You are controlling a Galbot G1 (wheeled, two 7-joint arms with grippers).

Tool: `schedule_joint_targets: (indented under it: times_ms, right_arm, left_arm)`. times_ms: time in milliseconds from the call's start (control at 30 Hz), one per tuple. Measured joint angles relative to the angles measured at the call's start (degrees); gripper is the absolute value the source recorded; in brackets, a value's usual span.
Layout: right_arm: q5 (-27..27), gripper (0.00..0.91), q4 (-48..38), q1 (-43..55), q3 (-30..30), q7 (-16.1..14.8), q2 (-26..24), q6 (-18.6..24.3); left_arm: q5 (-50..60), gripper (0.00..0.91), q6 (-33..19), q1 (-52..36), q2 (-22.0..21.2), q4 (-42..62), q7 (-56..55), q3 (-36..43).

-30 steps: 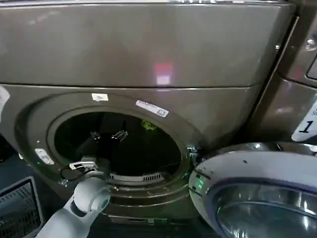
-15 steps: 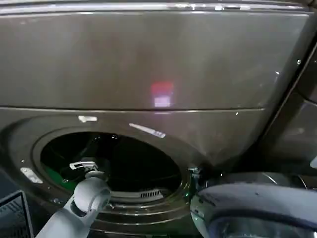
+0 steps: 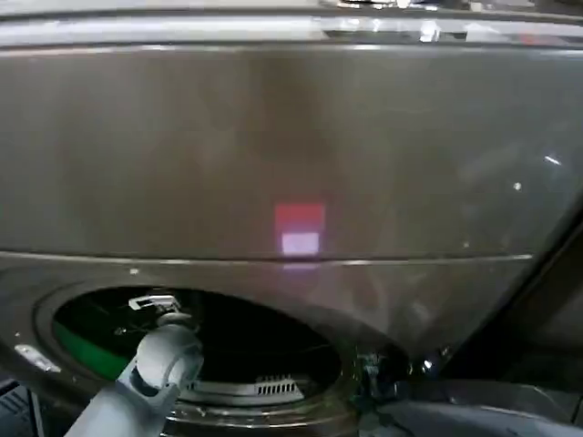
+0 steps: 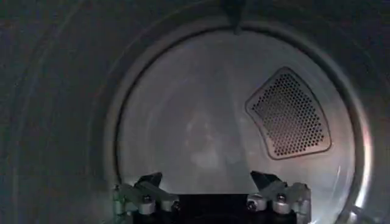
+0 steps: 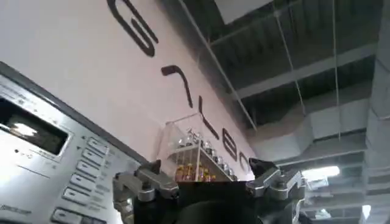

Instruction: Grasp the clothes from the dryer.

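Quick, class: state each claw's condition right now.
Left claw: open, empty, inside the dryer drum.
Right claw: open, empty, raised beside a control panel.

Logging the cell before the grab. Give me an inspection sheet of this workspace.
Surface: dryer front is bare bronze metal with a pink-white glow; its mouth is open.
Job's things: clothes not made out; a green patch sits at the mouth's left edge, and I cannot tell what it is.
Clutter: nothing seen in the drum; its back wall carries a perforated vent.
Grippers: left hand is inside the drum, open and empty. Right hand is open and empty, tilted up beside a silver button panel.
Cables: nothing seen.
Surroundings: lettered wall, clear case of bottles, open ceiling with ducts.
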Motion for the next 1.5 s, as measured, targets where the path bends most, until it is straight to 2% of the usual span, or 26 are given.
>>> schedule_joint_targets:
  times_ms: [633, 967, 1500]
  right_arm:
    - [0.3, 0.907, -0.9, 0.2, 0.4, -0.1, -0.5, 0.2]
    - [0.4, 0.907, -1.1, 0.2, 0.4, -0.2, -0.7, 0.2]
    - [0.9, 0.907, -1.0, 0.4, 0.5, -0.3, -0.7, 0.3]
  left_arm:
    - [3.4, 0.907, -2.2, -14.9, -8.2, 20.8, 1.6, 5.2]
    - [4.1, 0.907, -3.1, -21.4, -12.8, 31.5, 2.9, 5.7]
    - [5.8, 0.907, -5.0, -30.5, -17.9, 47.1, 7.6, 4.9]
